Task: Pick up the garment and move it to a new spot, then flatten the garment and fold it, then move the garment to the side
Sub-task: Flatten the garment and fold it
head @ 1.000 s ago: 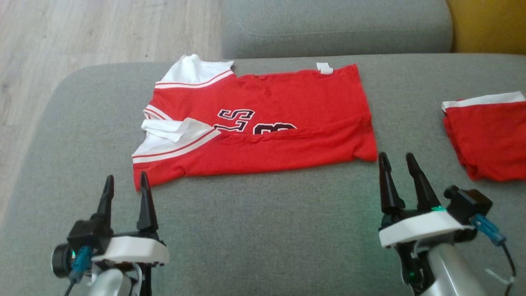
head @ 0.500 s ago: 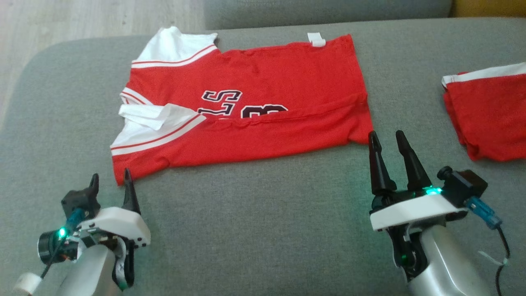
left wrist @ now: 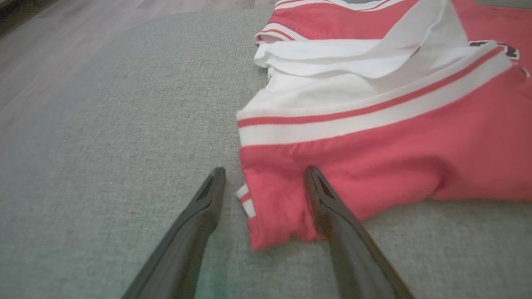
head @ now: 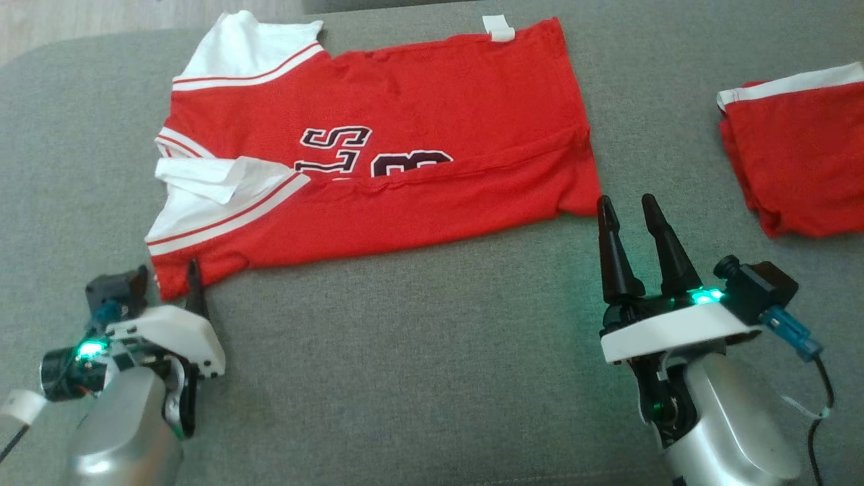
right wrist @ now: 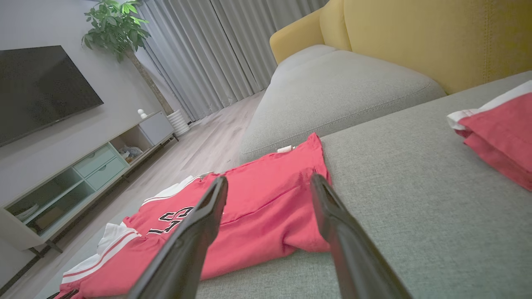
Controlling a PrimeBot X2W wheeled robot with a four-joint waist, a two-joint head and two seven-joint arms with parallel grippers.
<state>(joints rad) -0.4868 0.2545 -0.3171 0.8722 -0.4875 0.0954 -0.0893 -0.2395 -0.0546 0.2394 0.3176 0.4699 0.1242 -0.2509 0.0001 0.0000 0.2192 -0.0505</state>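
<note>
Off to the left in the right wrist view, a low pale TV cabinet [right wrist: 89,168] has open compartments whose contents are too small to identify. On the grey fabric sofa cushion [head: 405,351], the left gripper [left wrist: 264,170] has its two dark fingers spread wide, straddling the near-left corner of the red short-sleeved jersey with white sleeves and black lettering [head: 418,121]. One finger lies over the red cloth and the other beside it above the cushion. Nothing is pinched, and whether the tips touch the fabric cannot be told. In the head view, that gripper's outer finger is hidden behind its wrist camera. The jersey lies flat across the cushion's middle, its long axis running left to right, with collar and sleeves to the left and hem to the right. Its near edge is folded over, covering the lower part of the lettering. A small white tag [head: 498,28] sits at its far edge. The right gripper [head: 624,199] is also spread and empty, its fingertips just beside the hem's near-right corner. Further right, well apart, a second folded red garment with white trim [head: 796,155] is cut off by the frame edge.
</note>
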